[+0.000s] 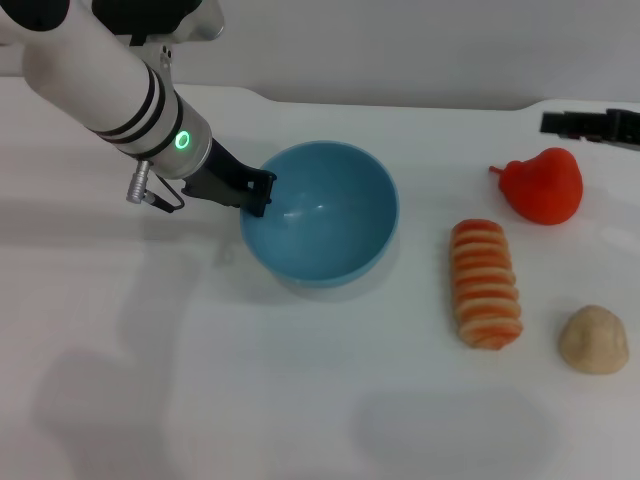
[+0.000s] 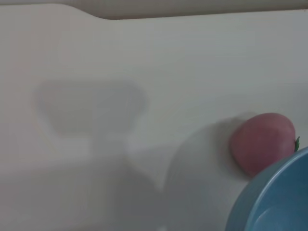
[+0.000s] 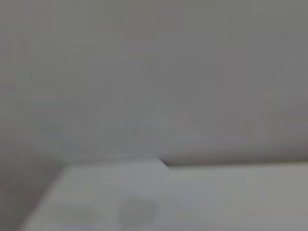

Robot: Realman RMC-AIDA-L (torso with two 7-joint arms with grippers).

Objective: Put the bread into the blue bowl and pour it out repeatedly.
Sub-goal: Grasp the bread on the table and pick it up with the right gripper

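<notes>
Gripping blue bowl [image 1: 330,215] rim: left gripper [image 1: 262,193] jaws closed on it | bread [image 1: 485,283] on table

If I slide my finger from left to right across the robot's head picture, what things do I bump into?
Left gripper at the bowl's rim → blue bowl → bread → red toy fruit → small tan lump.
</notes>
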